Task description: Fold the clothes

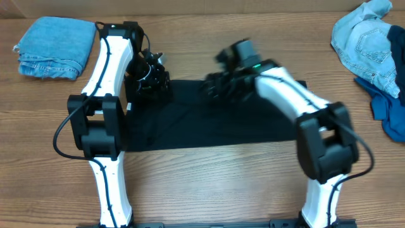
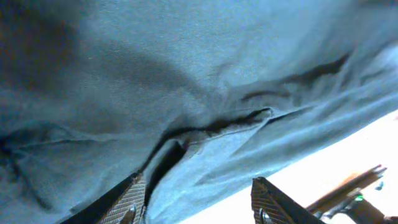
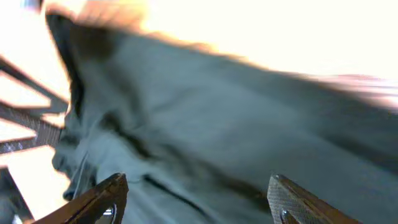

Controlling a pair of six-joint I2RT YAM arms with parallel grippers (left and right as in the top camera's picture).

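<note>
The clothes in play are a pair of black trousers, spread as a wide flat band across the middle of the table. My left gripper point(image 1: 150, 75) hovers at their far left corner and my right gripper point(image 1: 215, 87) at their far edge near the middle. In the left wrist view the trousers fill the frame, and a creased hem edge runs down between the spread fingers of the left gripper point(image 2: 199, 202). In the blurred right wrist view the right gripper point(image 3: 199, 199) stands wide over the trousers point(image 3: 236, 124), with nothing pinched.
A folded light-blue denim piece point(image 1: 50, 47) lies at the back left. A crumpled denim garment point(image 1: 370, 44) and a royal-blue garment point(image 1: 389, 111) are heaped at the right edge. Bare wooden table point(image 1: 209, 183) shows in front of the trousers.
</note>
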